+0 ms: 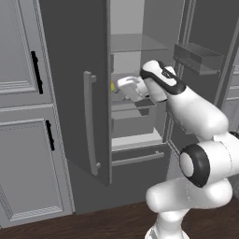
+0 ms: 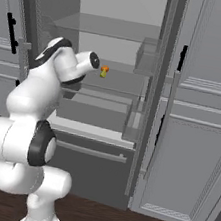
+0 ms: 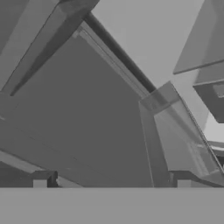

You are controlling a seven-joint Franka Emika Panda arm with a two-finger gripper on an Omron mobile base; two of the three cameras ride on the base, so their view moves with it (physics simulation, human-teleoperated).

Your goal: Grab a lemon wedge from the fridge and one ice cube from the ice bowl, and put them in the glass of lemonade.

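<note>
The fridge (image 1: 70, 93) stands with both doors open, and my arm reaches onto its middle glass shelf (image 2: 120, 78). The lemon wedge (image 1: 112, 87) is a tiny yellow piece lying at the left of that shelf; in the right base view the lemon wedge (image 2: 104, 71) sits just right of my wrist. My gripper (image 1: 124, 85) points left, close beside the wedge without touching it. In the hand view my gripper (image 3: 112, 181) is open, its two dark fingertips (image 3: 41, 180) wide apart with nothing between them, facing the tilted grey inner walls. The ice bowl and the glass of lemonade are out of view.
The left fridge door's long bar handle (image 1: 88, 122) hangs close beside my arm. Clear bins (image 1: 198, 57) line the right door. A shut lower drawer (image 1: 135, 158) sits under the shelves. Paneled grey cabinets (image 1: 23, 116) flank the fridge, and cabinets (image 2: 198, 146) stand on the right.
</note>
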